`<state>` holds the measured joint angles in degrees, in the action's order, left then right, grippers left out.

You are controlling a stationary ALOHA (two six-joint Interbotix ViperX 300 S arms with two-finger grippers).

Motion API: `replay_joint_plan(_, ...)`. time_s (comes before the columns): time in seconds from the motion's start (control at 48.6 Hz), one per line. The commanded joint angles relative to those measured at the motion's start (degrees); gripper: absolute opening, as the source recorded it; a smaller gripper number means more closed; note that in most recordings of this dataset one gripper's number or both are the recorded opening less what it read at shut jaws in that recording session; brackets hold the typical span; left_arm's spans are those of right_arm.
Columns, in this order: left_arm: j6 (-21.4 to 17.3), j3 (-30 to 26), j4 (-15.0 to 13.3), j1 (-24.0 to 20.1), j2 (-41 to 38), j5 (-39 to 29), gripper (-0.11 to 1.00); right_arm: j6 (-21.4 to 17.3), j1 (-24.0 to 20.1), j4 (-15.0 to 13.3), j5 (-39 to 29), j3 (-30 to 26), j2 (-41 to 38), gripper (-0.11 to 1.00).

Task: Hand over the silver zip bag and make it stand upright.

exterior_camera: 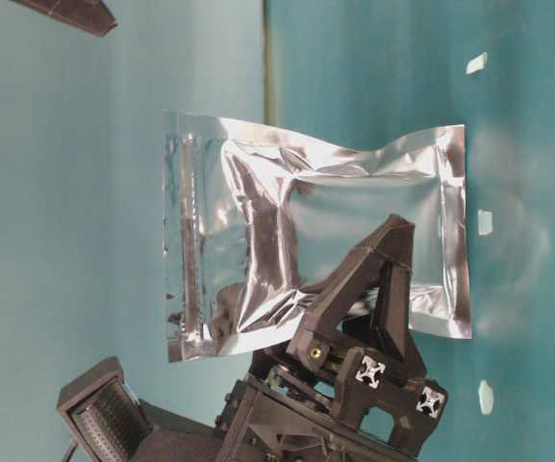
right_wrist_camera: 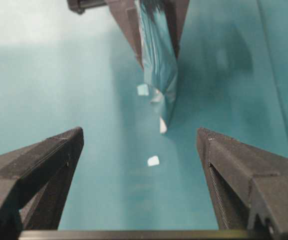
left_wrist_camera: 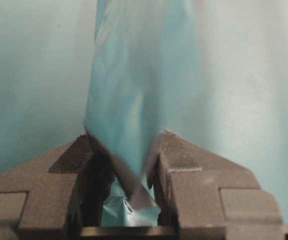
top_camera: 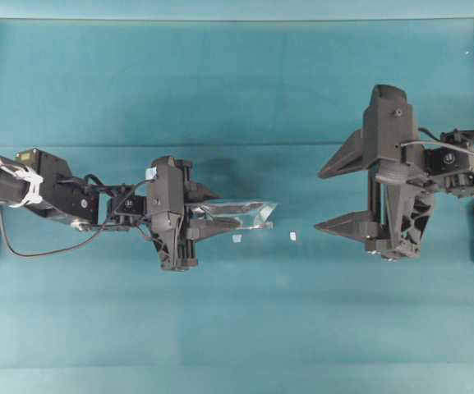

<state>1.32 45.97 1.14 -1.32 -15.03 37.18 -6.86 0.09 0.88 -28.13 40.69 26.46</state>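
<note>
Two white scraps (top_camera: 292,236) lie between bag-pinching left tool (top_camera: 208,212) and spread right tool (top_camera: 335,195).

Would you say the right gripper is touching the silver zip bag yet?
Apart: overhead view shows bare table between the open right gripper and the silver zip bag.

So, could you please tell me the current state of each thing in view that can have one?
silver zip bag: held off the table, edge-on from above, pointing toward the right arm.
left end effector: closed on one end of the bag.
right end effector: wide open, empty, facing the bag with a gap between.
white scraps: lying loose on the table.
</note>
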Motion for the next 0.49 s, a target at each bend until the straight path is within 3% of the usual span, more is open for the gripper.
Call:
replay_joint_plan(0.0, 0.0, -0.44, 0.09, 0.7, 0.35, 0.09, 0.23, -0.53, -0.09, -0.09, 0.44, -0.44, 0.44, 0.97)
replay_joint_plan(0.473, 0.0, -0.44, 0.18, 0.79, 0.35, 0.0, 0.23, -0.62, -0.09, -0.09, 1.14, -0.18, 0.44, 0.97)
